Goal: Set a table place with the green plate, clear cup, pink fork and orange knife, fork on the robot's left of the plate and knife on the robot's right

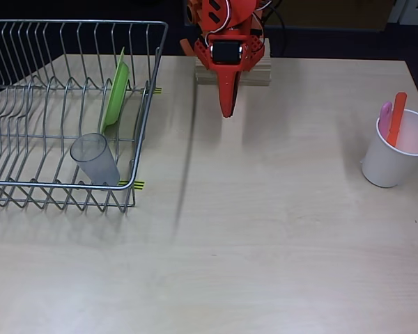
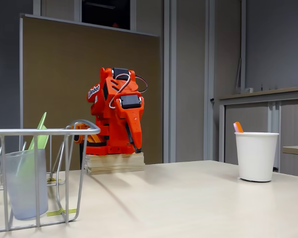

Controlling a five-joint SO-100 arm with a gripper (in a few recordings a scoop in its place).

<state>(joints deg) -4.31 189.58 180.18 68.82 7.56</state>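
Gripper (image 1: 227,104) closed, empty, parked; approach the plate (image 1: 115,94) standing in the rack (image 1: 145,125) from above, gripping its rim.

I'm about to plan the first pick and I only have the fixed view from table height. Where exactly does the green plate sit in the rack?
Observer: The green plate stands on edge between the wires near the right side of the dish rack, in the overhead view.
Operator: And the clear cup?
Observer: The clear cup is in the rack's front right corner, in front of the plate and apart from it.
Operator: I see only an orange tip above the white cup. Is the fork there?
Observer: Yes. The pink fork stands in the white cup just left of the orange knife.
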